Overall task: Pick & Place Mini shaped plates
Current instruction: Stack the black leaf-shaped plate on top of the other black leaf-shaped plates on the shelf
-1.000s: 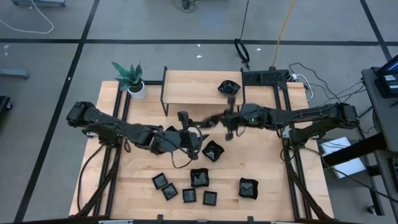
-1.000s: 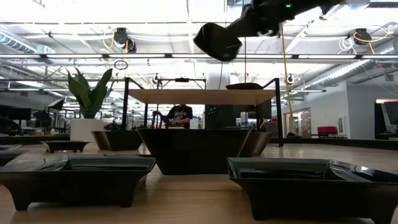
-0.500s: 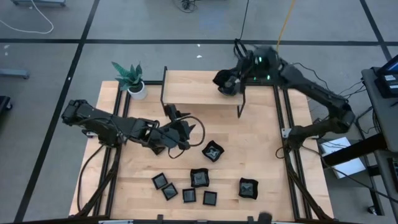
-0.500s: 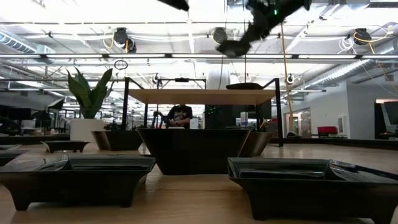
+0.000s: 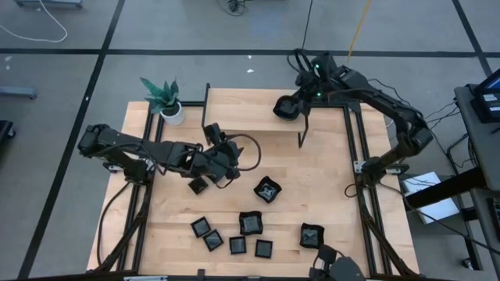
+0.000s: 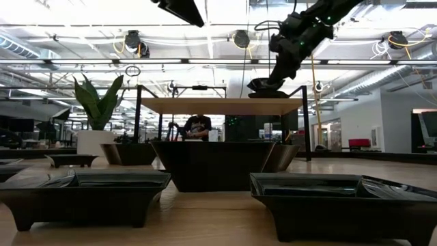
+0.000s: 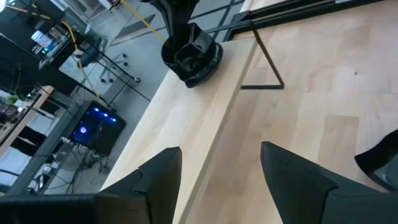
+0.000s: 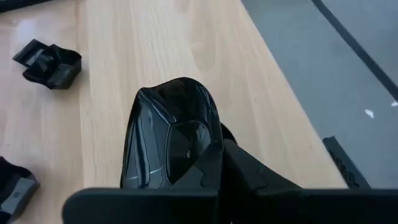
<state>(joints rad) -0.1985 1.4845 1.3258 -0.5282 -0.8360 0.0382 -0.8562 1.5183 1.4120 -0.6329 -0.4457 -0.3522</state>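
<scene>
While the left gripper [image 5: 209, 133] hangs open and empty mid-table, the right gripper [image 5: 295, 105], clenched on the rim of a mini plate [image 8: 171, 142] over the raised shelf [image 5: 250, 117] at the far side, grips something that looks light, stiff, glossy and probably slippery.

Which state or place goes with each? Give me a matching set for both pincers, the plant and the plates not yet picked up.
Things:
1. left pincer
2. right pincer
3. potted plant
4. loose plates

States or places:
A. table corner, beside the left end of the shelf
B. shut on a black plate at the shelf's right end
C. lying on the tabletop
D. open, holding nothing

Pairs: 1-D, 2-B, 3-A, 4-C
</scene>
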